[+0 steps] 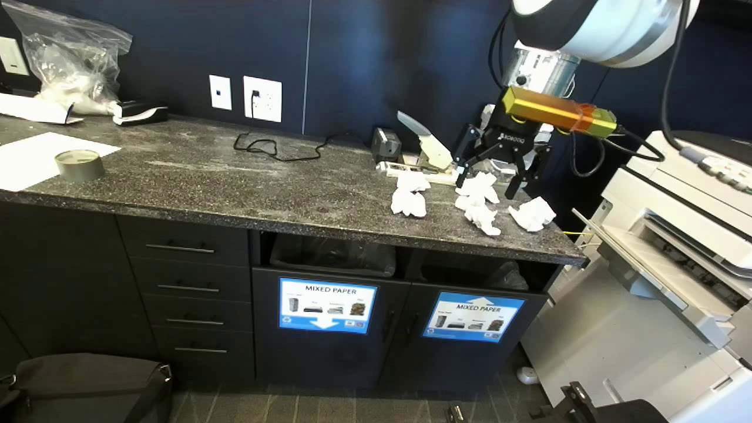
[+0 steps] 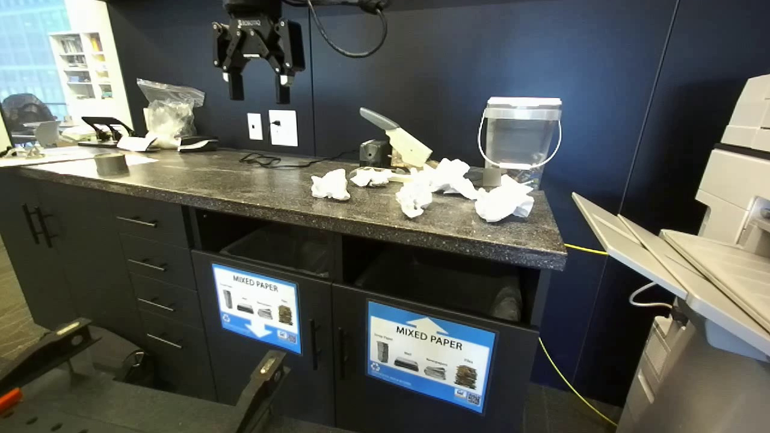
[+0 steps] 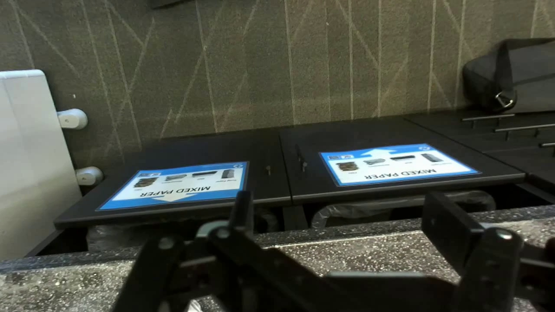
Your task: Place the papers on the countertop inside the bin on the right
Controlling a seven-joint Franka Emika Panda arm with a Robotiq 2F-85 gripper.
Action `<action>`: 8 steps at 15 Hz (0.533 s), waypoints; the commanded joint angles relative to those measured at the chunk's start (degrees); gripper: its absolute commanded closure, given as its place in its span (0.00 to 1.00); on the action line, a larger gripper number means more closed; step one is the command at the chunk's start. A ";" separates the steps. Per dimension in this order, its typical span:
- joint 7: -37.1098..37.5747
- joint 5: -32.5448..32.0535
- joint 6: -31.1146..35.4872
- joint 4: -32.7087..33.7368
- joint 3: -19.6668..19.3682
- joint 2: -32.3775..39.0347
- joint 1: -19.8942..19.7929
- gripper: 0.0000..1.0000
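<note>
papers (image 2: 415, 198) lie on counter (image 2: 258, 181), 12 o'clock from bin (image 2: 514, 367) in both exterior views, likely light and soft, so best pinched across mid-wad; gripper (image 2: 259, 92) hangs empty, fingers spread.

Paper wads (image 2: 415, 197) lay toward the right end of the countertop (image 2: 258, 180) I monitored in an exterior view, the right-hand bin (image 2: 512, 367) beneath, a bucket (image 2: 522, 135) behind the wads, the printer (image 2: 725, 186) farther right.

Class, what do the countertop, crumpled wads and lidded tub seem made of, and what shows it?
Countertop: likely stone or composite, low sheen, from its speckles. Wads: probably paper, matte white, from their creases. Tub: smooth, likely plastic, given its hazy translucent wall.
</note>
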 commanded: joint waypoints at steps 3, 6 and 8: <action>-2.17 -7.77 9.87 0.46 -5.01 6.22 -4.64 0.00; -4.92 -8.98 15.65 3.38 -8.97 12.44 -7.25 0.00; -8.55 -6.84 18.97 6.84 -11.25 17.53 -8.40 0.00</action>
